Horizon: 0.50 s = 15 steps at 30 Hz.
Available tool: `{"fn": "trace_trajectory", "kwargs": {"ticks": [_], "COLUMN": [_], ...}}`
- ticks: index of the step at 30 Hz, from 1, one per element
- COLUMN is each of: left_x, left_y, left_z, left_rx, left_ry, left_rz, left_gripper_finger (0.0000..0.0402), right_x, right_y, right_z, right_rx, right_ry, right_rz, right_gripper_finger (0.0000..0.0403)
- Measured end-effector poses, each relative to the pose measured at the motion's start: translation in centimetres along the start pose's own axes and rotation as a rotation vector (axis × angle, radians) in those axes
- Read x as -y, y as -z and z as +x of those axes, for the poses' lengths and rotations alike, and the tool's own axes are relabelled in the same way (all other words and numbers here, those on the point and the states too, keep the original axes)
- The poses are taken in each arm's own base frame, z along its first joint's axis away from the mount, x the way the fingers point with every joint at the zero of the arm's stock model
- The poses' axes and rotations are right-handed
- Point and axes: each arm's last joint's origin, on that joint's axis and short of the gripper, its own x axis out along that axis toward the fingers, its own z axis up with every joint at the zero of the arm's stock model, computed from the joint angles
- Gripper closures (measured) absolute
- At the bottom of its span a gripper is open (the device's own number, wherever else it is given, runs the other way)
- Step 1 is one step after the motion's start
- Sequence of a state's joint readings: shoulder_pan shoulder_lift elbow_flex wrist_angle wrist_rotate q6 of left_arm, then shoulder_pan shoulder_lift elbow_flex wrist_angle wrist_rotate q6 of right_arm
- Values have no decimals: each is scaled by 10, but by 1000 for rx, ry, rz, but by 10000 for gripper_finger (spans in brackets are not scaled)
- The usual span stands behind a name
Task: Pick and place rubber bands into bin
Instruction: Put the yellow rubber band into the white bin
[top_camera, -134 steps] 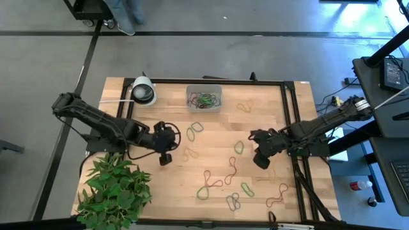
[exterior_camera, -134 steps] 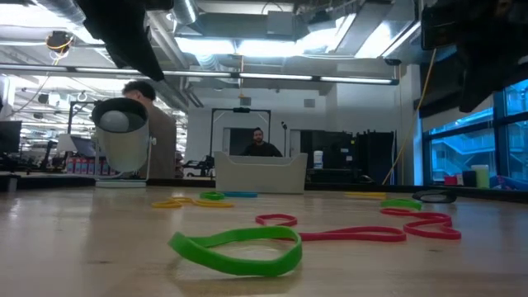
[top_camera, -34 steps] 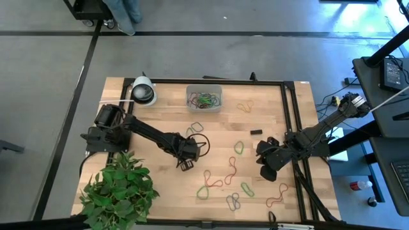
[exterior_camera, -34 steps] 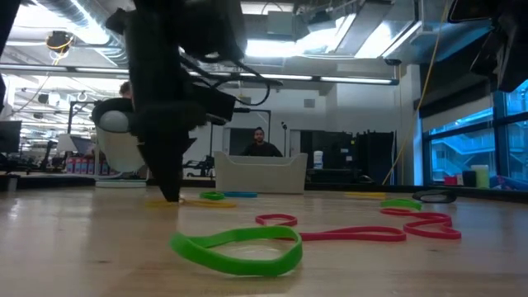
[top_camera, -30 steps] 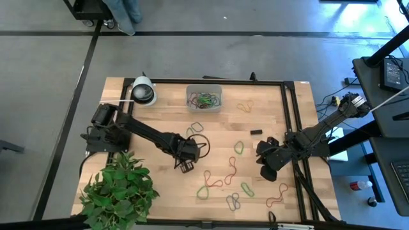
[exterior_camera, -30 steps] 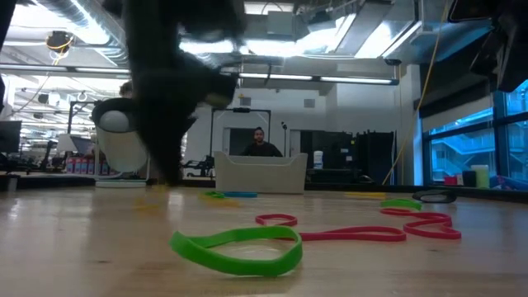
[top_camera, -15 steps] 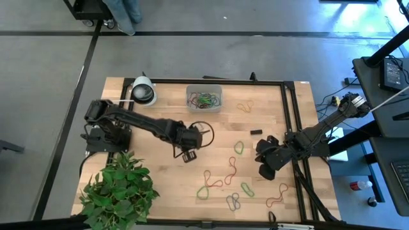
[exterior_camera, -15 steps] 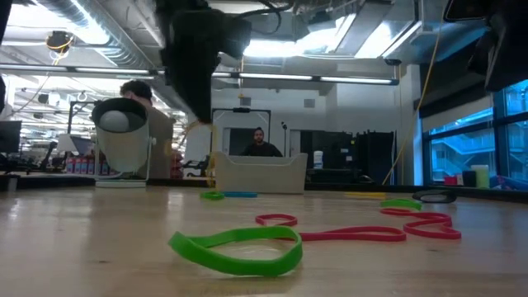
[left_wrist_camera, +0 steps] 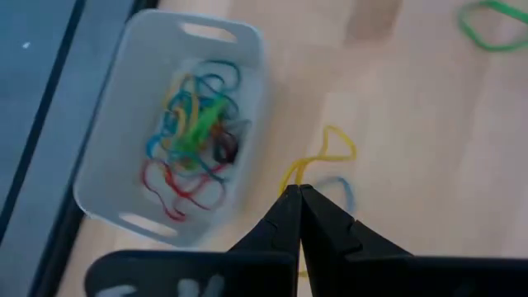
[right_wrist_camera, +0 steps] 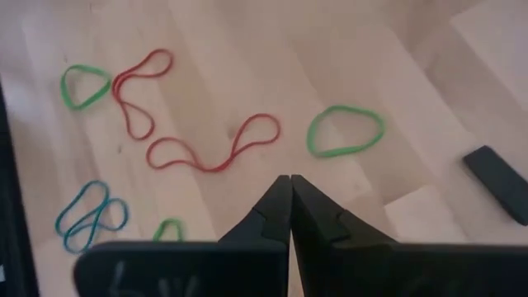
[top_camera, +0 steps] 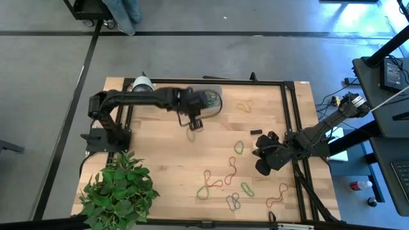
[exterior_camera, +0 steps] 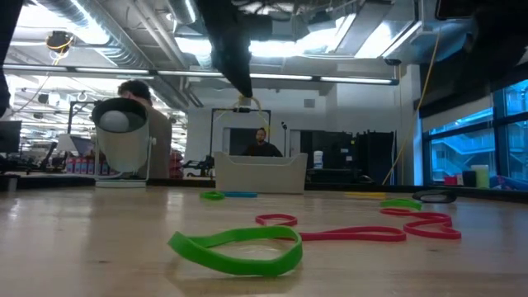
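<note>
The bin [left_wrist_camera: 124,177] stands near the table's far edge and holds several coloured rubber bands [left_wrist_camera: 194,132]. My left gripper [left_wrist_camera: 296,191] hovers just beside its near side [top_camera: 214,107], shut on a yellow rubber band [left_wrist_camera: 328,148]. In the low view that band [exterior_camera: 246,106] dangles under the dark fingers, above the bin [exterior_camera: 260,172]. More rubber bands lie loose on the wood: a green one [top_camera: 239,147], a red one [top_camera: 230,169], another green one [exterior_camera: 235,247]. My right gripper [right_wrist_camera: 289,181] waits shut over the table's right part [top_camera: 261,163], touching nothing. My left gripper pinches the yellow rubber band by a short stretch of its loop [left_wrist_camera: 290,173] between the two shut fingertips. The fingers slant down from above. The band hangs slack below them [exterior_camera: 246,106], clear of the table.
A white-and-black lamp [top_camera: 144,91] stands at the far left, and a green plant [top_camera: 118,188] fills the near left corner. A small black block [top_camera: 255,132] lies right of centre. A black frame [top_camera: 291,115] runs along the table's right side. People show in the room behind.
My left gripper has risen from the table's middle and swung toward the far edge, to the bin, turning as it went. The yellow rubber band has come up with it, off the wood, and now hangs free. My right gripper has turned a little in place.
</note>
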<state>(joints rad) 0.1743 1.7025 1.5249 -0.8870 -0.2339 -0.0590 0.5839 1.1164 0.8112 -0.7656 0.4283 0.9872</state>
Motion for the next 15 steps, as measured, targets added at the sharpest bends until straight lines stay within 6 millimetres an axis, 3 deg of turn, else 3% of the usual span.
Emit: {"fn": "trace_trajectory", "kwargs": {"ticks": [8,15], "left_x": [-63,-88], "left_y": [-6,-5], "left_z": [42,96], "left_rx": [-2,-24], "left_ry": [7,24], "left_rz": [-11,-17], "left_gripper_finger": [400,400], "right_x": [8,17], "right_y": [-9,-18], "right_z": [5,9], "right_rx": [23,34], "right_ry": [53,94], "right_rz": [49,102], "right_gripper_finger": [398,399]}}
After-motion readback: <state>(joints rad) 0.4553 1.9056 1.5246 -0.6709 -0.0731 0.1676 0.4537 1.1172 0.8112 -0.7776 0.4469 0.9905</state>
